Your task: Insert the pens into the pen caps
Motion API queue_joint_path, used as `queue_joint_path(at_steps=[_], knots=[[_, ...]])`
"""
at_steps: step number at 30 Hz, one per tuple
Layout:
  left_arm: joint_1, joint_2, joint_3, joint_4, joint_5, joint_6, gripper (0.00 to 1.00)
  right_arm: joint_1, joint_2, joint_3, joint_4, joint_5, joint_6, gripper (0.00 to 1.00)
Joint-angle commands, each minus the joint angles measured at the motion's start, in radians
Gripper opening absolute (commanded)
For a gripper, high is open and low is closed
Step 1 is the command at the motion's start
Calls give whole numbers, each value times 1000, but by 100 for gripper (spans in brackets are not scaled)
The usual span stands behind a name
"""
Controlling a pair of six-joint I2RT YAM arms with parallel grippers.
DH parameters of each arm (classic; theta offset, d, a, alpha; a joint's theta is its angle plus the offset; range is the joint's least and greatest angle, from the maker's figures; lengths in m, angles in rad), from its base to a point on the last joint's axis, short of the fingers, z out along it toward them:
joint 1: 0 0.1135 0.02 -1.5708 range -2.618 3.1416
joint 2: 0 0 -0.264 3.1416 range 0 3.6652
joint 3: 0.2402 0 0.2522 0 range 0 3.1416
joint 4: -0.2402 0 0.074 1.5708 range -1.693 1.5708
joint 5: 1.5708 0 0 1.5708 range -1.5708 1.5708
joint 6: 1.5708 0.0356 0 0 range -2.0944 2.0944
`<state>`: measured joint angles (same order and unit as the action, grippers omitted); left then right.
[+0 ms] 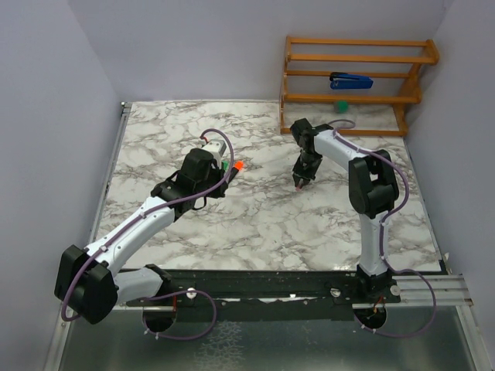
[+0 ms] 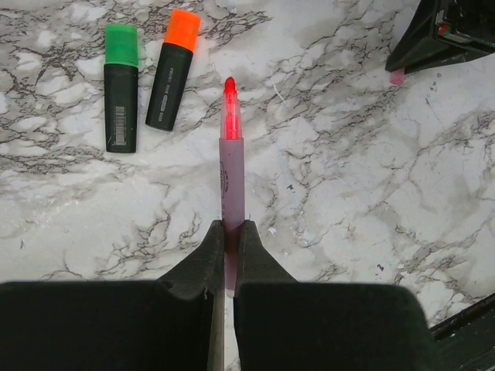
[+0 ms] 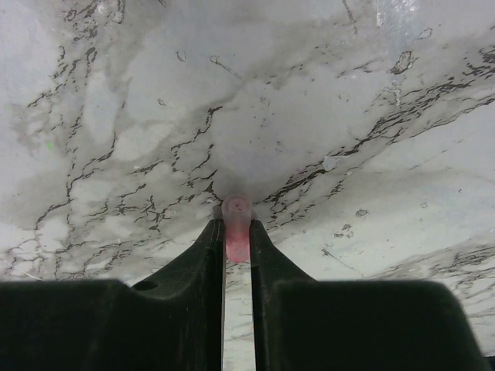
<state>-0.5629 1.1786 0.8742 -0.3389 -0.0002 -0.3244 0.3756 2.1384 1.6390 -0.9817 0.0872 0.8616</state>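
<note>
While the left gripper [image 2: 230, 226] pinches the back end of the slim pink pen [image 2: 232, 166] between narrow jaws at the lower middle of the left wrist view, the pen's bare red tip points toward the top of the frame, above the marble table [image 1: 255, 224]. In the upper left of that view lie the green-capped marker [image 2: 121, 97] and the orange-capped marker [image 2: 170, 81], side by side on the marble, near each other but apart, both clear of the pink pen. The right gripper [image 3: 237, 228] is still slightly open around a small translucent pink cap [image 3: 237, 209], between the fingertips at the centre of the right wrist view. In the top view the two grippers face each other across mid-table, well apart. At the upper right stands a wooden rack [image 1: 356, 59] holding a blue object [image 1: 350, 79], with a small green item [image 1: 341, 105] below it.
</note>
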Motion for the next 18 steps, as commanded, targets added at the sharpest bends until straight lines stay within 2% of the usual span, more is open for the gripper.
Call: queue_joint_path(at_steps=[1, 7, 11, 18], knots=[[4, -21, -3, -9, -6, 12, 0, -9, 77, -46, -70, 82, -39, 19], [4, -17, -1, -11, -3, 12, 0, -10, 81, -72, -34, 72, -47, 18], [4, -11, -4, -11, -2, 10, 0, -11, 55, -116, 25, 52, -55, 1], [4, -7, -9, -11, -14, 11, 0, -10, -25, -152, 126, 51, -106, 1]])
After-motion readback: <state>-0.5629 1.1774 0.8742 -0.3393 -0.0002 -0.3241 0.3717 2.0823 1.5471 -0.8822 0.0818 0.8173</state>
